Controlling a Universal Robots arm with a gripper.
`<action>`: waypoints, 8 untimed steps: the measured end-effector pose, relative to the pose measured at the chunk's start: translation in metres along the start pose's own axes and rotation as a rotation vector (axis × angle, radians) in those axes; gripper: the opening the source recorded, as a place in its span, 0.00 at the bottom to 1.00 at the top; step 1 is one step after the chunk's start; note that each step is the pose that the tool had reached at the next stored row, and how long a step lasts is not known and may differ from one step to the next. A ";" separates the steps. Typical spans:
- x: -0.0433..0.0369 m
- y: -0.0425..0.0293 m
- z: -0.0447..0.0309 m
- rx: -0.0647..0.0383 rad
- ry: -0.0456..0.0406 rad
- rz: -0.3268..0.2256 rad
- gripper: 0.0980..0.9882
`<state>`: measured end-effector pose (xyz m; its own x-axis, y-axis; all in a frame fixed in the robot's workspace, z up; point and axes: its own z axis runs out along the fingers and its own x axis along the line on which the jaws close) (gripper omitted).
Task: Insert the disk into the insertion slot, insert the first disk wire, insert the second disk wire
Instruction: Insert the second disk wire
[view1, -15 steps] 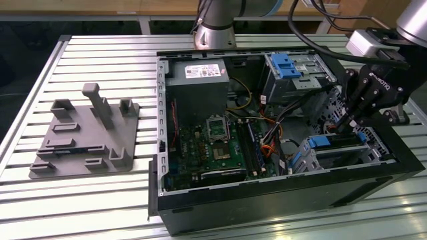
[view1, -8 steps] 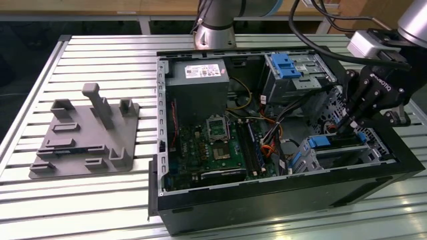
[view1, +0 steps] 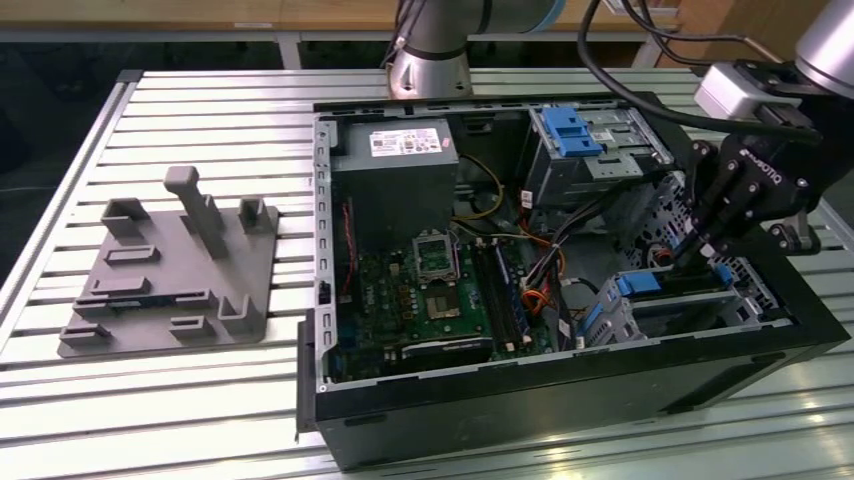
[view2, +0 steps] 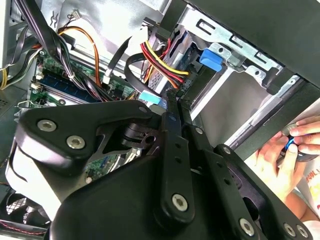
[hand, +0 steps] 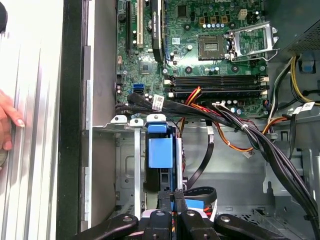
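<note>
The disk's blue carrier sits between the silver walls of the insertion slot, low in the case at the exterior view's right, where its blue end shows. My gripper reaches down into the case just behind it. In both wrist views the fingers lie close together, seemingly pinching the light-blue connector of a disk wire at their tips. A red, yellow and black wire bundle curves toward the disk's blue tab.
Thick black cable bundles cross the motherboard beside the slot. A taller cage with a blue latch stands farther back. A person's hand rests outside the case wall. A grey fixture lies at the exterior view's left.
</note>
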<state>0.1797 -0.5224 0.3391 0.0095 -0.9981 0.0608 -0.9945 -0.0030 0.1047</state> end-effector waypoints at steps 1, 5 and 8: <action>0.0007 0.0000 -0.0001 0.000 -0.0017 0.000 0.05; 0.0037 0.0001 0.0003 0.000 -0.0144 -0.002 0.05; 0.0052 0.0001 0.0005 0.001 -0.0239 -0.003 0.05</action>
<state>0.1796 -0.5276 0.3390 0.0095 -0.9993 0.0368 -0.9945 -0.0056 0.1042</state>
